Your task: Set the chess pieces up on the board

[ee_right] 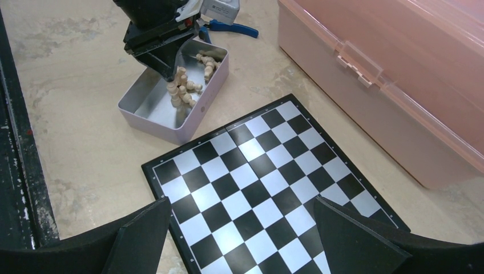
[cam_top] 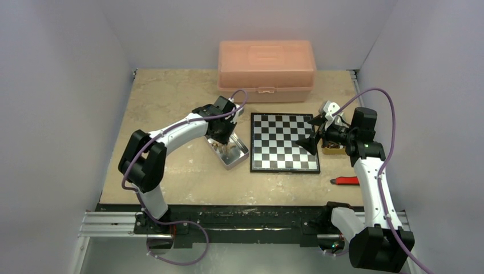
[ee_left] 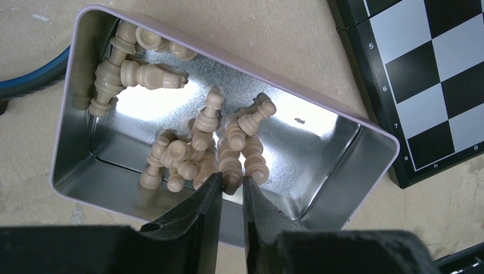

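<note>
Several light tan chess pieces (ee_left: 200,128) lie in a heap in a shiny metal tin (ee_left: 365,165) left of the board (cam_top: 284,142). My left gripper (ee_left: 232,178) reaches down into the tin, its jaws shut on one tan piece (ee_left: 230,181) at the near side of the heap. It also shows in the top view (cam_top: 224,140) and the right wrist view (ee_right: 168,74). My right gripper (cam_top: 313,132) is open and empty, hovering over the board's right edge (ee_right: 241,200). The board (ee_right: 257,182) carries no pieces.
A large pink plastic box (cam_top: 266,63) stands behind the board. A red-handled tool (cam_top: 346,180) lies near the board's front right corner. Blue-handled pliers (ee_right: 234,28) lie behind the tin. A small holder with brownish contents (cam_top: 333,149) sits under the right wrist.
</note>
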Action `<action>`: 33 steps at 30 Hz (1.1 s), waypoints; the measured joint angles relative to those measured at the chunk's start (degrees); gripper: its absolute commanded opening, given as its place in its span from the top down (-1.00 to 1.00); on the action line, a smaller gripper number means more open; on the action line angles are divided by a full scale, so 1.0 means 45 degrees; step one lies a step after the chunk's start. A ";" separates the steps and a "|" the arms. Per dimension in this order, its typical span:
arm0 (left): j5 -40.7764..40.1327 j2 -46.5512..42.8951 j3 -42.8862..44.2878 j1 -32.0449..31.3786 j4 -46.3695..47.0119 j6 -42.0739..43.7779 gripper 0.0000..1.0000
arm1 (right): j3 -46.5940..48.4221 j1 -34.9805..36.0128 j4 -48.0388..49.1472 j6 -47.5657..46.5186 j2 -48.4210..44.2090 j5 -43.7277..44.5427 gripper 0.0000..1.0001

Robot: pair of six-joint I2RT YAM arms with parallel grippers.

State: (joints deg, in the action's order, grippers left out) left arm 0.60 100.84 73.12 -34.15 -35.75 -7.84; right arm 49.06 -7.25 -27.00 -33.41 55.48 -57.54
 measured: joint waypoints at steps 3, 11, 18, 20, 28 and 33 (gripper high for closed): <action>-0.0049 0.0068 0.0024 0.0000 0.0010 0.0005 0.60 | 0.0000 0.0000 0.0000 0.0000 0.0000 0.0000 -0.98; -0.0282 0.0189 0.0039 0.0000 0.0005 0.0005 0.57 | 0.0000 0.0000 0.0000 0.0000 0.0000 0.0005 -0.98; -0.0296 0.0272 0.0126 0.0000 -0.0015 0.0005 0.56 | 0.0000 0.0000 0.0000 0.0000 0.0000 0.0010 -0.98; -0.0291 0.0311 0.0155 0.0000 -0.0024 0.0005 0.55 | 0.0000 0.0000 0.0000 -0.0005 0.0000 0.0005 -0.98; -0.0316 0.0442 0.0204 0.0000 -0.0039 0.0005 0.47 | 0.0000 0.0000 0.0000 -0.0005 0.0000 0.0005 -0.98; -0.0335 0.0704 0.0209 0.0000 -0.0078 0.0005 0.51 | 0.0000 0.0000 0.0000 -0.0005 0.0000 0.0010 -0.98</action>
State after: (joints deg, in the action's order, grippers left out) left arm -0.91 104.01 74.06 -34.15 -36.10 -7.81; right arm 49.06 -7.25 -27.00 -33.43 55.48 -57.49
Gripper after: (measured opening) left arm 0.262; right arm 0.987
